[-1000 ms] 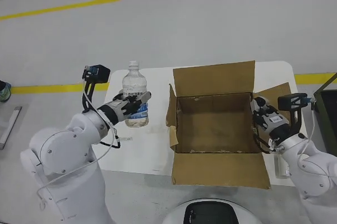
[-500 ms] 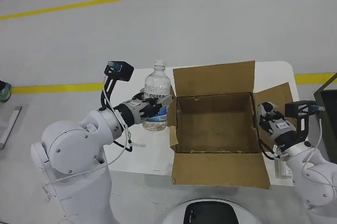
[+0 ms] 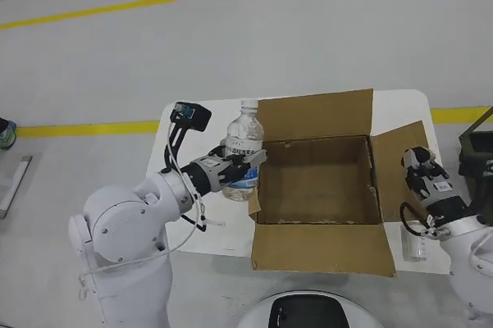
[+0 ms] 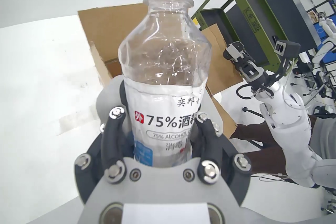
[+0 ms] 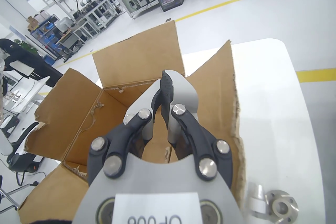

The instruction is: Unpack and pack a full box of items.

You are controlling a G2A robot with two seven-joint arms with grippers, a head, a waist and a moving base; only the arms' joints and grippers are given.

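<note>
The box [image 3: 312, 115] at centre looks empty. The left end effector [image 3: 239, 166] clamps 1 bottle [image 3: 244, 131] beside its left edge, and the right end effector [image 5: 166, 88] is closed, holding nothing. Packing seems barely begun.

A white table [image 3: 398, 105] bearing a metal flange [image 5: 284, 206], a green cart [image 4: 252, 20] alongside, yellow floor line [image 3: 82, 129] beyond

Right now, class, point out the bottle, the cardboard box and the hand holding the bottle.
bottle [image 4: 162, 57], left wrist view, on the clear shoulder above its label.
cardboard box [image 3: 316, 180], top view, on its bare inner floor.
left hand [image 4: 159, 115], left wrist view, midway between its fingertips.
</note>
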